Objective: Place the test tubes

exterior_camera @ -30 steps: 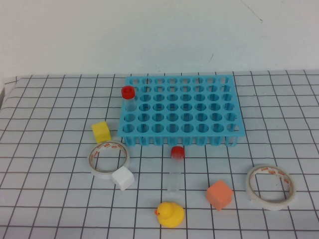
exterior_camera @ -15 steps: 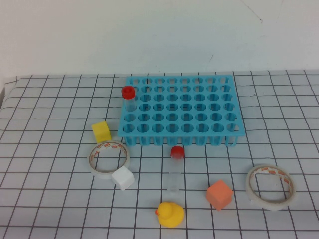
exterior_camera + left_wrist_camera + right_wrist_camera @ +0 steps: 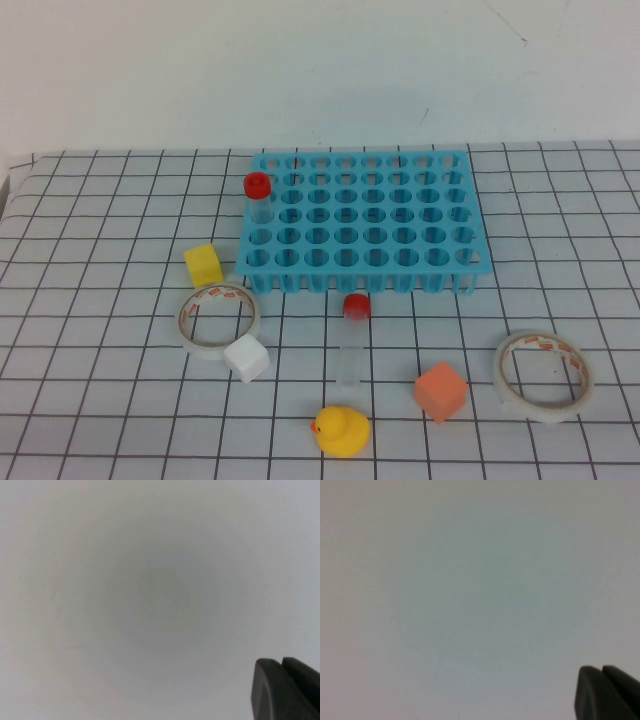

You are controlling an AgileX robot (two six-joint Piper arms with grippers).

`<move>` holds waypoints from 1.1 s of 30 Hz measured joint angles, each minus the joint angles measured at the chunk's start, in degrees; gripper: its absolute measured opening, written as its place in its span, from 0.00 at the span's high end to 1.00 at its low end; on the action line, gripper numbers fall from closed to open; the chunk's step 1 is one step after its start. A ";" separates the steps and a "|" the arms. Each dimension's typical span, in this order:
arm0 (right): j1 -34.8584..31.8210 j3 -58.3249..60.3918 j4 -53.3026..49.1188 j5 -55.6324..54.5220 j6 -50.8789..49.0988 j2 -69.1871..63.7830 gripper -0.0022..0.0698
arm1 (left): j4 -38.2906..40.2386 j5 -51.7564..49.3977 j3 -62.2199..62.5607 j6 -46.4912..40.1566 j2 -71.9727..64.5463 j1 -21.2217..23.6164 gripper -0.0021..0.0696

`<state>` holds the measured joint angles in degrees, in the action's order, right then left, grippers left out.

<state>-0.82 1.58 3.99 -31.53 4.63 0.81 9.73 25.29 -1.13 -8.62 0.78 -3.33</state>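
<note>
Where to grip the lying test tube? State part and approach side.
Mid-barrel of the lying test tube, from above, jaws across it: it lies flat, cap toward the rack. Left gripper and right gripper, shut, are outside the high view.

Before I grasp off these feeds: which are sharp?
High view: sharp, evenly lit, no glare on the rack. Left wrist view: featureless grey, left gripper shut at the edge. Right wrist view: equally blank, right gripper shut at the edge.

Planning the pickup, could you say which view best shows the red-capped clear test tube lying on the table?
High view: the test tube lies fully visible before the blue plastic rack. Wrist views miss it, showing only the shut left hand and right hand against blankness.
</note>
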 joint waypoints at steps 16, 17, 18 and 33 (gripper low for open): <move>0.00 -17.08 6.48 16.51 10.45 -1.98 0.97 | -7.08 -24.52 25.58 -6.12 -5.88 0.00 0.97; 0.00 -19.60 6.48 19.11 11.21 -3.32 0.97 | -7.11 -26.86 27.94 -6.52 -7.49 0.00 0.97; 0.00 -22.05 6.48 21.91 12.20 -4.84 0.97 | -7.11 -29.97 30.77 -6.79 -9.55 0.00 0.97; 0.00 -38.29 7.59 71.02 11.37 -34.46 0.97 | -0.95 -52.56 37.44 -7.35 -30.17 0.00 0.97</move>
<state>-0.82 -36.71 11.59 39.49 16.00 -33.65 8.78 -27.27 36.31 -15.97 -29.39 -3.33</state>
